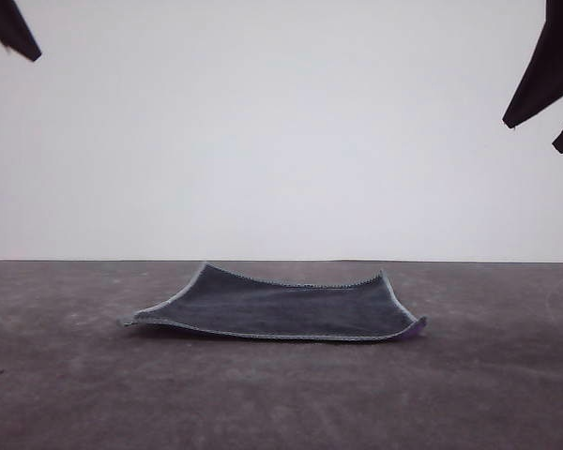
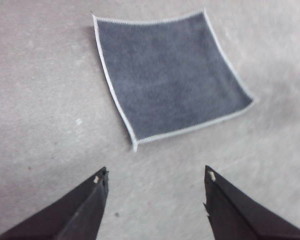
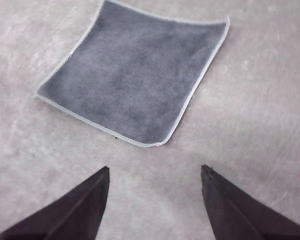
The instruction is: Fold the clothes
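The cloth [image 1: 281, 307] is showing a soft, matt, dark grey face with a fine nap, perhaps like microfibre, and a light grey stitched edging [image 2: 112, 92]. At its near right corner a purple underside [image 1: 417, 328] is peeking out. The table [image 1: 281, 403] is looking matt, grey and slightly mottled. The fingers [image 3: 80, 210] are appearing dark and matt.

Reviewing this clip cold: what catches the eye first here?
A small square cloth lies spread, dark grey face up, in the middle of the table, its corners curling up and a sliver of purple showing at its right front corner. The left gripper and the right gripper hang open above it, touching nothing.
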